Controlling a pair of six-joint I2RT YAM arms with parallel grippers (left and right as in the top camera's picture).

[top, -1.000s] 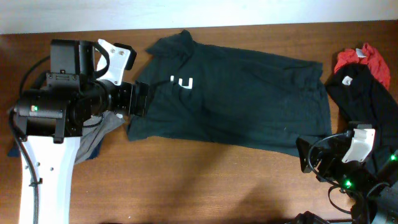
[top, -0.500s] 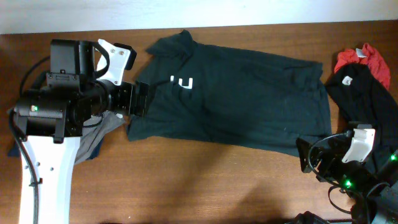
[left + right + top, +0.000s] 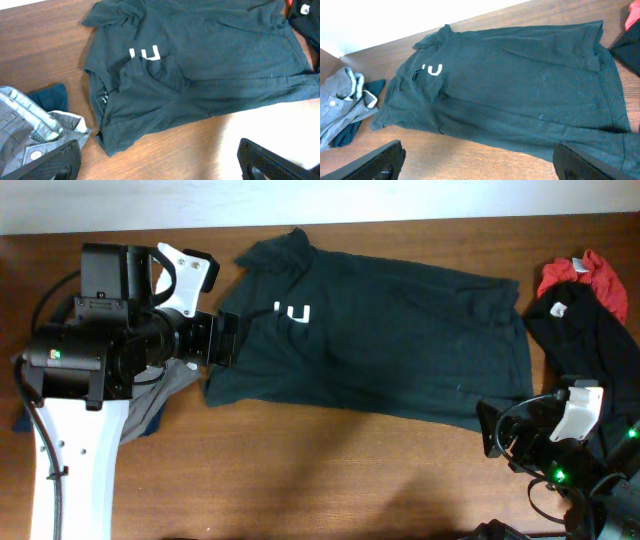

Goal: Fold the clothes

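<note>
1. The dark green T-shirt (image 3: 370,340) is spread across the middle of the wooden surface (image 3: 300,470). Its white letters (image 3: 294,312) are toward the left end and its hem toward the right. A rumpled crease is seen just below the letters in the left wrist view.
2. The left jaws are held wide apart and empty at the shirt's left edge. The right jaws, likewise released and gripping nothing, are poised just off the lower right corner of the hem.
3. From this, a grasp on two edge points is judged to be in preparation. All layers at each edge should be pinched cleanly, with the cloth taken rather than the surface scraped.
4. Both ends are best lifted together and carried evenly, so that the fold line is kept straight and the crease is not dragged further in.
5. The grey garment (image 3: 165,395) beneath the left arm and the black garment (image 3: 580,330) beside the right arm should be kept out of either pinch.
</note>
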